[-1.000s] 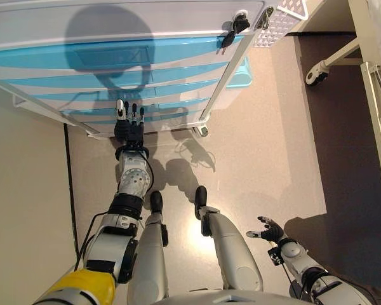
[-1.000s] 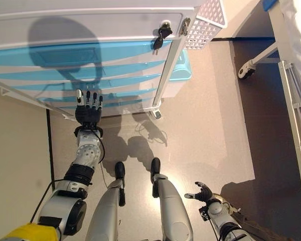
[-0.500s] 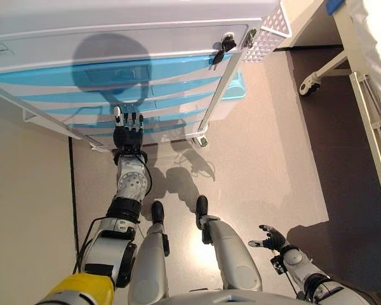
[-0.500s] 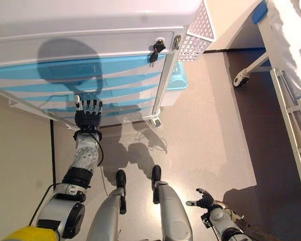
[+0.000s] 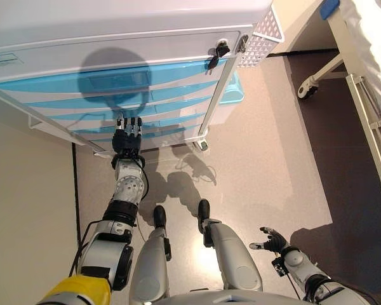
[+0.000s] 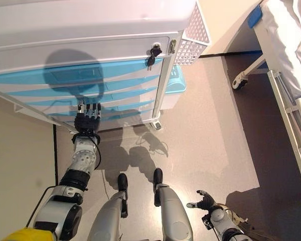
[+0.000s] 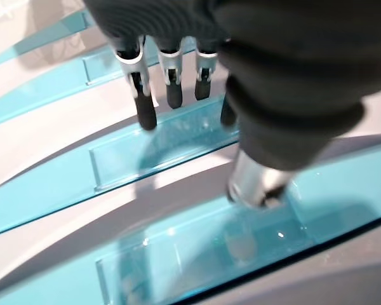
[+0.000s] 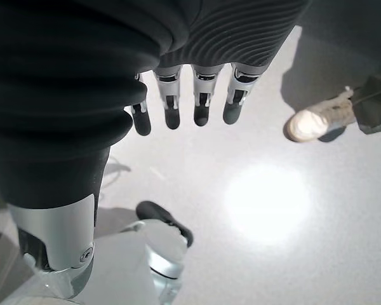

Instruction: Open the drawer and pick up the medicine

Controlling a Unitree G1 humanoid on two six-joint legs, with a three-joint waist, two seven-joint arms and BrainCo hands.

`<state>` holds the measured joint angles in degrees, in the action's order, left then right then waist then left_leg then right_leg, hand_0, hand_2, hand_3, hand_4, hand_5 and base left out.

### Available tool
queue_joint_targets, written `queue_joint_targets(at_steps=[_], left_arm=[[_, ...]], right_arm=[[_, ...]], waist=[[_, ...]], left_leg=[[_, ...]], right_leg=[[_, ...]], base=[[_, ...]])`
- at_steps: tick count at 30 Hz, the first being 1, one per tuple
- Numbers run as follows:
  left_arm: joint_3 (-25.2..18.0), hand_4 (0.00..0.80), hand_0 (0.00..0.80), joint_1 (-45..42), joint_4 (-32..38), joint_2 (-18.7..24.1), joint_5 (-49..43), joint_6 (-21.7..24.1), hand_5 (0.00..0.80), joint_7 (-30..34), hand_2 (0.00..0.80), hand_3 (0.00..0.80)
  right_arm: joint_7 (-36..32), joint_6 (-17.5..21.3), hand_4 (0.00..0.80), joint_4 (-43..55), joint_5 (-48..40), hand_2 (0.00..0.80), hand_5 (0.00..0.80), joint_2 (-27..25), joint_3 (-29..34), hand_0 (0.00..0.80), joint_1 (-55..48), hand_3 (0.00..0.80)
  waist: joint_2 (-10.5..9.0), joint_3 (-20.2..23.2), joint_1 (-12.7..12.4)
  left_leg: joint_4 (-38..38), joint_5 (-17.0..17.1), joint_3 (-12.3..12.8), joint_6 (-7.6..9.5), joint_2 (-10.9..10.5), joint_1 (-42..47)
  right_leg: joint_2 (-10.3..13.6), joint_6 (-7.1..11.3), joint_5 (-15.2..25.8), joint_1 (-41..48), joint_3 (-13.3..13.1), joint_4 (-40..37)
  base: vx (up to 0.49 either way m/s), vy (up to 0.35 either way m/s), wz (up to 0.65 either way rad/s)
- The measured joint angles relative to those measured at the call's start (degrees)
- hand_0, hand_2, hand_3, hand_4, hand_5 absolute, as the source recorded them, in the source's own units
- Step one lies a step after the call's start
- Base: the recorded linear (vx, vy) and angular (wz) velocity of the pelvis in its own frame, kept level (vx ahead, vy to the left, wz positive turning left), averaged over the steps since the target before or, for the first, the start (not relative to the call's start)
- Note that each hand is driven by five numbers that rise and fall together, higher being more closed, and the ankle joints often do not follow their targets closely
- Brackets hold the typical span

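Left wrist view: left hand (image 7: 178,70), fingers straight and empty, reaches at the cabinet's (image 5: 114,38) lower blue drawer (image 7: 178,136), seeking its pull.

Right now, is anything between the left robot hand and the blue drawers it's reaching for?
Nothing visible is in the way. The left robot hand is held out with straight fingers right at the lower blue drawer fronts of the white cabinet. All drawers look closed, and no medicine shows yet.

drawer cabinet (image 5: 114,70) cut off at top and left, drawer contents hidden, bed frame (image 5: 368,95) cropped at right
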<state>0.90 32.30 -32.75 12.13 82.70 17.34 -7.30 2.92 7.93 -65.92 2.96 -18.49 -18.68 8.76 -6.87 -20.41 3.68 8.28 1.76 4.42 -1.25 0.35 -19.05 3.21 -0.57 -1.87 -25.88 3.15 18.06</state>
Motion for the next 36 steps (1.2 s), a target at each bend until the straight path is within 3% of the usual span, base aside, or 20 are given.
queue_joint_targets(at_steps=[1, 2, 3, 4, 5, 6, 8, 9, 10, 11, 12, 13, 14, 36], left_arm=[[0.0, 0.615, 0.615, 0.0, 0.0, 0.0, -0.1, 0.0, 0.615, 0.0, 0.615, 0.615], [0.0, 0.05, 0.05, 0.0, 0.0, 0.0, -0.8, 0.0, 0.05, 0.0, 0.05, 0.05], [0.0, 0.0, 0.0, 0.0, 0.0, 0.0, -1.0, 0.0, 0.0, 0.0, 0.0, 0.0], [0.0, 0.411, 0.411, 0.0, 0.4, 0.1, -1.1, 0.1, 0.411, 0.1, 0.411, 0.411], [0.0, 0.486, 0.486, 0.0, 0.4, 0.1, -1.1, 0.1, 0.486, -0.1, 0.486, 0.486], [0.0, 0.624, 0.624, 0.0, 0.4, 0.1, -1.1, 0.1, 0.624, -0.2, 0.624, 0.624], [-0.1, 0.656, 0.656, 0.0, 0.3, 0.1, -1.1, 0.1, 0.656, -0.6, 0.656, 0.656], [-0.2, 0.615, 0.615, 0.0, 0.3, 0.1, -1.1, 0.1, 0.615, -0.7, 0.615, 0.615], [-0.2, 0.427, 0.427, 0.0, 0.3, 0.1, -1.1, 0.1, 0.427, -1.0, 0.427, 0.427], [-0.2, 0.424, 0.424, 0.0, 0.3, 0.1, -1.1, 0.1, 0.424, -1.0, 0.424, 0.424], [-0.2, 0.43, 0.43, 0.0, 0.3, 0.1, -1.1, 0.1, 0.43, -1.1, 0.43, 0.43], [-0.1, 0.693, 0.693, 0.0, 0.3, 0.1, -1.2, 0.1, 0.693, -1.1, 0.693, 0.693], [-0.1, 0.8, 0.8, 0.0, 0.3, 0.1, -1.6, 0.1, 0.8, -1.1, 0.8, 0.8], [-0.2, 0.8, 0.8, -0.1, 0.4, 0.1, -3.3, 0.1, 0.8, -1.3, 0.8, 0.8]], right_arm=[[0.0, 0.0, 0.0, 0.1, 0.1, 0.0, 0.0, 0.0, 0.0, 0.0, 0.0, 0.0], [0.0, 0.0, 0.0, 0.1, 0.4, 0.0, 0.0, 0.0, 0.0, 0.0, 0.1, 0.0], [0.0, 0.0, 0.0, 0.0, 0.5, 0.0, 0.0, 0.0, 0.0, 0.0, 0.1, 0.0], [0.0, 0.0, 0.0, 0.0, 0.5, 0.0, 0.0, 0.0, 0.0, 0.0, 0.1, 0.0], [0.0, 0.0, 0.0, 0.0, 0.8, 0.0, 0.0, 0.0, 0.0, 0.0, 0.1, 0.0], [0.0, 0.0, 0.0, 0.0, 0.9, 0.0, 0.0, 0.0, 0.0, 0.0, 0.1, 0.0], [0.1, -0.4, 0.0, 0.0, 0.9, 0.0, 0.0, 0.0, 0.0, 0.0, 0.1, 0.0], [0.1, -0.4, 0.0, 0.0, 0.9, 0.0, 0.0, 0.0, 0.0, 0.0, 0.1, 0.0], [0.1, -0.4, 0.0, 0.1, 0.9, 0.0, 0.0, 0.0, 0.0, 0.0, 0.1, 0.0], [0.1, -0.4, 0.0, 0.0, 0.9, 0.0, 0.0, 0.0, 0.0, 0.0, 0.1, 0.0], [0.1, -0.4, 0.0, 0.1, 0.9, 0.0, 0.0, 0.0, 0.0, 0.0, 0.1, 0.0], [0.1, -0.4, 0.0, 0.1, 0.9, 0.0, 0.0, 0.0, 0.0, 0.0, 0.1, 0.0], [0.1, -0.4, 0.0, 0.1, 0.9, 0.0, 0.0, -0.1, 0.0, 0.0, 0.1, 0.0], [0.1, -0.4, 0.0, 0.1, 1.0, 0.0, 0.0, -0.2, 0.0, 0.0, 0.2, 0.0]], waist=[[0.01, 0.0, 0.0], [0.03, 0.0, 0.0], [0.03, 0.0, 0.0], [0.05, 0.0, 0.0], [0.1, 0.1, 0.0], [0.1, 0.1, 0.0], [0.1, 0.1, 0.0], [0.1, 0.1, 0.0], [0.1, 0.1, 0.0], [0.1, 0.1, 0.0], [0.1, 0.1, 0.0], [0.1, 0.1, 0.0], [0.1, 0.1, 0.0], [0.11, 0.1, -0.1]], left_leg=[[0.0, 0.0, 0.0, -0.01, 0.0, -0.1], [0.0, 0.0, 0.0, -0.01, 0.0, -0.3], [0.1, 0.0, 0.0, -0.01, 0.0, -0.5], [0.2, 0.0, 0.0, -0.02, 0.0, -0.6], [0.3, 0.0, 0.1, -0.02, 0.0, -0.6], [0.3, 0.0, 0.1, -0.02, 0.0, -0.6], [0.3, 0.0, 0.1, -0.02, 0.0, -0.6], [0.3, 0.0, 0.1, -0.02, 0.0, -0.6], [0.3, 0.0, 0.1, -0.02, 0.0, -0.6], [0.3, 0.0, 0.1, -0.02, 0.0, -0.6], [0.3, 0.0, 0.1, -0.02, 0.0, -0.6], [0.3, 0.0, 0.1, -0.02, 0.0, -0.7], [0.3, 0.0, 0.1, -0.02, 0.0, -0.7], [0.4, 0.0, 0.1, -0.02, 0.3, -0.9]], right_leg=[[0.0, -0.11, 0.1, -0.1, -0.1, 0.0], [0.0, -0.2, 0.1, -0.3, -0.1, 0.0], [0.0, -0.2, 0.1, -0.4, -0.1, 0.0], [0.0, -0.19, 0.2, -0.5, -0.1, 0.0], [0.0, -0.19, 0.2, -0.5, -0.1, 0.0], [0.0, -0.19, 0.2, -0.5, -0.1, 0.0], [-0.1, -0.19, 0.2, -0.5, -0.1, 0.0], [-0.1, -0.18, 0.2, -0.5, -0.1, -0.1], [-0.1, -0.18, 0.2, -0.5, -0.1, -0.1], [-0.1, -0.18, 0.2, -0.5, -0.1, -0.1], [-0.1, -0.18, 0.2, -0.5, -0.1, -0.2], [-0.1, -0.18, 0.2, -0.5, -0.1, -0.2], [-0.1, -0.18, 0.2, -0.5, -0.1, -0.2], [-0.1, -0.17, 0.2, -0.8, 0.0, 0.0]], base=[[0.0, 0.0, 0.0], [0.0, 0.0, 0.0], [0.0, 0.0, 0.0], [0.0, 0.0, 0.0], [0.0, 0.0, 0.0], [0.0, 0.0, 0.0], [0.0, 0.0, 0.0], [0.0, 0.0, 0.0], [0.0, 0.0, 0.0], [0.0, 0.0, 0.0], [0.0, 0.0, 0.0], [0.0, 0.0, 0.0], [0.0, 0.0, 0.0], [0.0, 0.0, 0.0]])
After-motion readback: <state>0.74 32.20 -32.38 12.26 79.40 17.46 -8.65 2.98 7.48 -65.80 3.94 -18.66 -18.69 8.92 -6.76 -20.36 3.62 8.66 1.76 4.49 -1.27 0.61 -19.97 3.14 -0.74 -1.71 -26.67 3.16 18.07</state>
